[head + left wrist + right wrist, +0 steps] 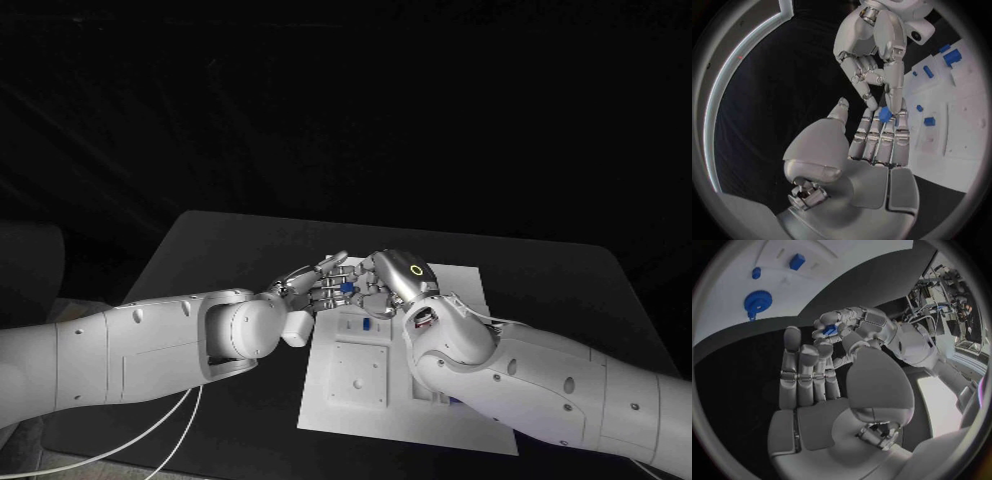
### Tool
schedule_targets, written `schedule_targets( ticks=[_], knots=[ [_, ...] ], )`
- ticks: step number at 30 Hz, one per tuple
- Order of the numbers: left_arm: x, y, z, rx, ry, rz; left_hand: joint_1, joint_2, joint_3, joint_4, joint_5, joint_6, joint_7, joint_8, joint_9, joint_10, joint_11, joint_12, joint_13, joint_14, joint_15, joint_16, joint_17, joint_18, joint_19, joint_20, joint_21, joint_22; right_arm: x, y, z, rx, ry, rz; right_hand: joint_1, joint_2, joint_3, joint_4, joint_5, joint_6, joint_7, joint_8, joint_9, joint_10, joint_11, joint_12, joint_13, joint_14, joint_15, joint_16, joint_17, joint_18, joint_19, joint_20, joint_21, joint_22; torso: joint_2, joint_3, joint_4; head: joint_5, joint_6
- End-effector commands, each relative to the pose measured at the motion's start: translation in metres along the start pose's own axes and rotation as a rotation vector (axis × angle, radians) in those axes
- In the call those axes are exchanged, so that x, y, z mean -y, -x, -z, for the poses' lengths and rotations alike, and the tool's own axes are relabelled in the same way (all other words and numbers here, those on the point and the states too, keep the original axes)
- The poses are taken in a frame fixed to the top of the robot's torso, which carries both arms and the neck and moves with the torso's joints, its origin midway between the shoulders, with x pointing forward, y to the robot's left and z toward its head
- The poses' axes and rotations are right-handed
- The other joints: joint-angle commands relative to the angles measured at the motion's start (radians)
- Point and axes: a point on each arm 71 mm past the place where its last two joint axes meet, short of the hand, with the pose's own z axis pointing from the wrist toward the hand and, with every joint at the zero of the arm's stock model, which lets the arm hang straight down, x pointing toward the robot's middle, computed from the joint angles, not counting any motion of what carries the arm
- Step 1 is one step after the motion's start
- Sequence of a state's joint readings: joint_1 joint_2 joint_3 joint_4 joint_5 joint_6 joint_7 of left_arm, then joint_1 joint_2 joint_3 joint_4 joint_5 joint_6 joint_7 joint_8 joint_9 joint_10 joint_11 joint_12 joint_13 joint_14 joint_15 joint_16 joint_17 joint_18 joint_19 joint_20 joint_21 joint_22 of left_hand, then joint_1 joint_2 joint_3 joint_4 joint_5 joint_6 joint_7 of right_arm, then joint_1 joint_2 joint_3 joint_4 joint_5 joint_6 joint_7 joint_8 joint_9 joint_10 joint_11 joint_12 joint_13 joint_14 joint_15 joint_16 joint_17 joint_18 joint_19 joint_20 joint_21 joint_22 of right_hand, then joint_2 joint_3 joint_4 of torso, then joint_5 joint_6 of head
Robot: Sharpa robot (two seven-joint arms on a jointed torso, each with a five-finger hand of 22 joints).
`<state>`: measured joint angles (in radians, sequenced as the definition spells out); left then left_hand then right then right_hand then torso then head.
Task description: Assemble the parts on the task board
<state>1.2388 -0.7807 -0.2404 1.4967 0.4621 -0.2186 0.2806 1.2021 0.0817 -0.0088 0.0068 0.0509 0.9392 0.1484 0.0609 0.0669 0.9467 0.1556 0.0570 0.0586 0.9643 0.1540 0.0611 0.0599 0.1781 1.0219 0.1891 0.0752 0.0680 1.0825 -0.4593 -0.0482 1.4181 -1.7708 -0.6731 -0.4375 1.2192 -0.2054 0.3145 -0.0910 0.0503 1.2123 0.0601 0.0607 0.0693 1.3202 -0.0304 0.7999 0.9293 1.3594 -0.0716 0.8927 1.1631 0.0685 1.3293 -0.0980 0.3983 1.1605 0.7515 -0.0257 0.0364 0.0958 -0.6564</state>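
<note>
A small blue part [348, 288] hangs above the far left corner of the white task board [433, 405], where my two hands meet. In the left wrist view the blue part [885, 114] sits at the tips of my left hand [873, 150], and my right hand [873, 55] reaches for it from above. In the right wrist view the blue part [830, 330] lies in the curled fingers of my left hand [857, 322], just past the fingertips of my right hand [817, 390]. In the head view my left hand [310, 280] and right hand [397, 280] face each other.
Another blue part [368, 324] stands on the board near the hands. A blue gear [757, 301] and two smaller blue pieces [796, 261] lie on the board [848, 260]. Several blue pieces [952, 56] dot the board [961, 135]. Black table surrounds it.
</note>
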Motion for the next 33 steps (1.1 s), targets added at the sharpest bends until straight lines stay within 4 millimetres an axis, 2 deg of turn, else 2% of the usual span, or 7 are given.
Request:
schedule_targets(
  ticks=[1,8,20,26,33],
  knots=[
    [-0.0006,-0.0048,-0.0002,-0.033,0.004,0.010,-0.001,0.000,0.005,-0.004,-0.004,-0.002,0.007,0.003,0.001,-0.002,0.006,0.003,0.000,-0.010,0.003,-0.002,-0.001,-0.020,0.001,-0.005,-0.003,-0.001,-0.0022,-0.0028,-0.0001,-0.032,0.023,0.012,0.017,0.004,0.011,-0.002,0.000,0.015,-0.005,0.003,0.000,0.001,0.000,0.010,0.003,-0.004,-0.006,0.012,0.003,0.007,0.004,0.003,-0.006,0.004,0.000,-0.0004,-0.0006,0.000,-0.002],
    [-0.0012,-0.0059,0.0001,-0.038,0.008,0.011,0.004,0.000,0.006,-0.007,-0.004,-0.004,0.008,0.003,0.001,-0.005,0.009,0.003,0.000,-0.008,0.005,-0.002,-0.001,-0.024,-0.003,-0.007,-0.004,-0.002,-0.0015,-0.0048,-0.0006,-0.054,0.025,0.024,0.034,0.017,0.031,-0.009,-0.001,0.042,-0.013,0.004,0.001,0.010,-0.004,0.021,0.009,0.000,-0.009,0.024,0.011,0.002,0.006,-0.002,-0.005,0.011,-0.001,-0.0004,-0.0003,-0.001,-0.004],
    [-0.0010,-0.0050,0.0010,-0.041,0.010,0.012,0.009,0.002,0.009,-0.011,-0.004,-0.006,0.011,0.003,0.001,-0.008,0.012,0.003,0.000,0.008,0.004,-0.001,0.000,-0.027,-0.004,-0.010,-0.002,-0.001,0.0043,-0.0067,0.0006,-0.086,0.016,0.048,0.032,0.013,0.044,-0.018,-0.001,0.047,-0.013,0.002,-0.001,0.011,-0.004,0.023,0.010,0.000,-0.010,0.029,0.012,-0.002,0.007,-0.004,-0.008,0.028,0.000,0.0002,-0.0007,0.001,-0.008],
    [-0.0006,-0.0039,0.0013,-0.040,0.010,0.010,0.009,0.001,0.009,-0.012,-0.003,-0.005,0.012,0.003,0.001,-0.013,0.013,0.003,0.000,0.013,0.007,-0.001,0.000,-0.029,-0.003,-0.012,-0.002,-0.001,0.0038,-0.0078,0.0015,-0.097,0.026,0.051,0.024,0.005,0.023,-0.019,0.001,0.036,-0.010,0.002,-0.001,0.005,-0.002,0.016,0.004,-0.005,-0.009,0.021,0.007,-0.001,0.005,-0.002,-0.016,0.031,0.000,0.0005,0.0000,0.001,-0.009],
    [0.0002,-0.0027,0.0013,-0.038,0.005,0.003,0.007,0.001,0.009,-0.011,-0.003,-0.006,0.011,0.003,0.001,-0.020,0.012,0.003,-0.001,0.012,0.003,-0.002,0.000,-0.033,-0.004,-0.013,-0.002,-0.001,0.0027,-0.0073,0.0026,-0.094,0.034,0.046,0.022,0.007,-0.003,-0.014,0.003,0.029,-0.008,0.003,0.000,0.003,0.000,0.019,0.002,-0.006,-0.007,0.021,0.004,0.002,0.008,0.000,-0.024,0.034,0.000,0.0000,-0.0006,-0.001,-0.011]
  ],
)
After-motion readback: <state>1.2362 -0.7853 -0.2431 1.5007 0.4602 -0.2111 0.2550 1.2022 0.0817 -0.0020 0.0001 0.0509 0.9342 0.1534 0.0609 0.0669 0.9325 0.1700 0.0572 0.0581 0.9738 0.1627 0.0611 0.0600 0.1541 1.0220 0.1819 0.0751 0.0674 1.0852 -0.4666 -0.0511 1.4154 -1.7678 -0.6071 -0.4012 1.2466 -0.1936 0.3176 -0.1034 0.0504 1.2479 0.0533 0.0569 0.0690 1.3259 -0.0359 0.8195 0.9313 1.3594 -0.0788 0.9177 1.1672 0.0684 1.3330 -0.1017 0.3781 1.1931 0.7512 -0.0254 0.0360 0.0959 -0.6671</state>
